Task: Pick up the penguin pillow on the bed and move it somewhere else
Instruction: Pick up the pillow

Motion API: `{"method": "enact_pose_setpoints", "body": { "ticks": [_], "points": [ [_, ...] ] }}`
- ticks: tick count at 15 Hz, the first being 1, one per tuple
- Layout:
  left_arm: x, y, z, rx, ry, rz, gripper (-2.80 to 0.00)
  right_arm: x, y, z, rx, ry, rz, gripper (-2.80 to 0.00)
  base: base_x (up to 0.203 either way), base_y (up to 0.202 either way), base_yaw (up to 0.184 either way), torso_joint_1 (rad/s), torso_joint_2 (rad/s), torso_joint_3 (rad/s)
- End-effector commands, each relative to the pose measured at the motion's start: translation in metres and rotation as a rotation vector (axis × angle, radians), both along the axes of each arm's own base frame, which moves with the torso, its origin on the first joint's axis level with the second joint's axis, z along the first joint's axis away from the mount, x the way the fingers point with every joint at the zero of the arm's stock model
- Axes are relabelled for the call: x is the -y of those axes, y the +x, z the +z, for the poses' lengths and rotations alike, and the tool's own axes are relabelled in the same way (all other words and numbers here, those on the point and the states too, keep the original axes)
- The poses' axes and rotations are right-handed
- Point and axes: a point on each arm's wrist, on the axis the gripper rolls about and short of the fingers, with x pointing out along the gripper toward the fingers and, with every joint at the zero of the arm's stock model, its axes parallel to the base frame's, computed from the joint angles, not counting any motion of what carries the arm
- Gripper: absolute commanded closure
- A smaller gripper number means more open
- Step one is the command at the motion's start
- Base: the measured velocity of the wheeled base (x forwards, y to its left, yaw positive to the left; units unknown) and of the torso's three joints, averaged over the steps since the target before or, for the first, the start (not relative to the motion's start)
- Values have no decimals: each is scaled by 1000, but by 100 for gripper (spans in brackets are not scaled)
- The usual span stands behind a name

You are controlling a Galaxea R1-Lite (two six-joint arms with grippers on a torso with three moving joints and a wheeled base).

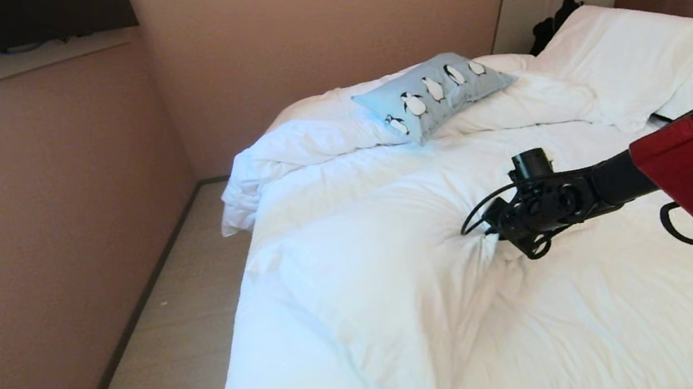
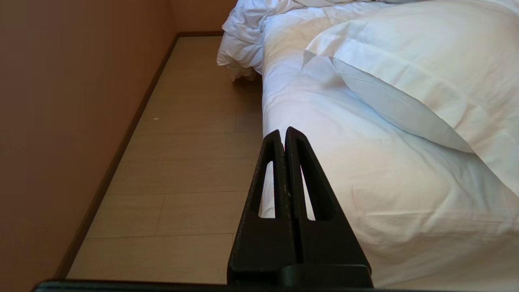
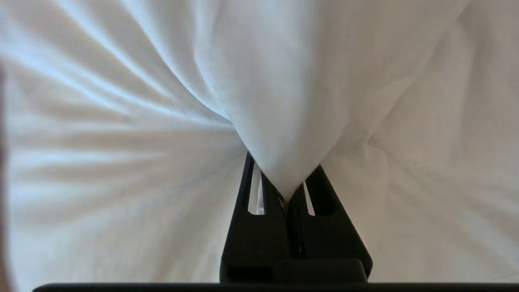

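Our right pincer (image 3: pixel 288 194) is clenched on a fold of white duvet (image 1: pixel 401 270), not the penguin pillow (image 1: pixel 433 93); lifting risks dragging bedding while the pillow stays.

Penguin pillow (image 1: pixel 433 93) on the bed (image 1: pixel 410 324), toward the headboard, left of the plain pillows (image 1: pixel 629 55); my right claw (image 1: pixel 498 236) on the duvet (image 1: pixel 360 276) nearer me.

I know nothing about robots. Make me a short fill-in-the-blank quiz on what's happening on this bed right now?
1. The right gripper is pinching a fold of the white ____.
2. The penguin pillow lies near the bed's ____, untouched.
3. The left gripper hangs beside the bed with fingers ____.

Missing words: duvet; headboard; shut
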Motion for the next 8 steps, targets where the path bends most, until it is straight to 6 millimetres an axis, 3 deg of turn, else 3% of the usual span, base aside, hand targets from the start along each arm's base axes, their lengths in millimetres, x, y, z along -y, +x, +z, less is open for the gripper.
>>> {"method": "enact_pose_setpoints", "body": {
  "ticks": [1,4,8],
  "points": [
    [0,0,0,0,0,1,0,1,-7,32,81,29,8,0,0,0,0,0,0,0],
    [0,0,0,0,0,1,0,10,-14,65,144,74,0,0,0,0,0,0,0,0],
    [0,0,0,-1,0,1,0,32,-20,90,191,114,3,0,0,0,0,0,0,0]
  ]
}}
